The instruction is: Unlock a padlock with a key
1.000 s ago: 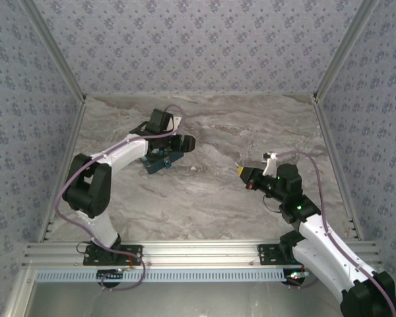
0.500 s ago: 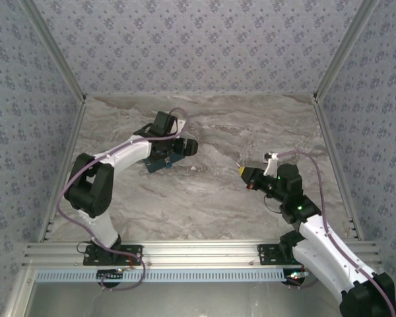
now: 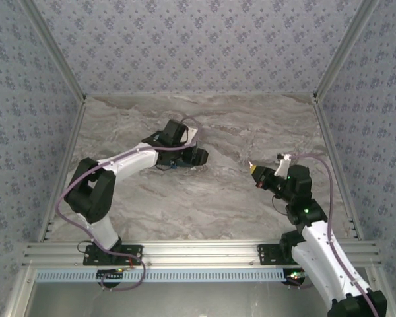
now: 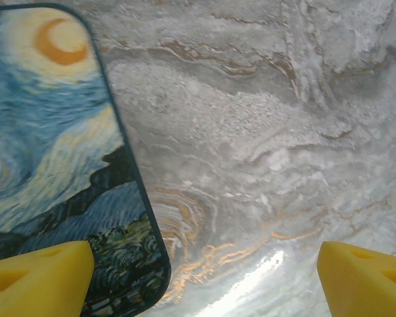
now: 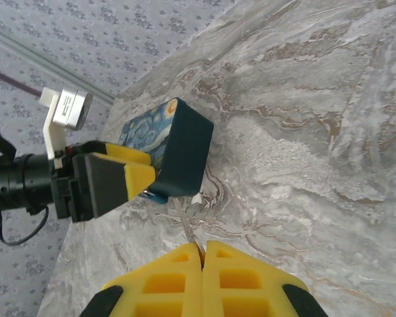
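Swinging right, your left gripper [image 3: 197, 157] now hangs spread at the box [image 4: 53, 165] edge; right gripper [image 5: 198, 248] stays shut, so unlocking hasn't begun.

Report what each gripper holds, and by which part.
The right gripper is shut on what looks like the key, pinched at its near end, blade poking out. The left gripper is open, holding nothing.
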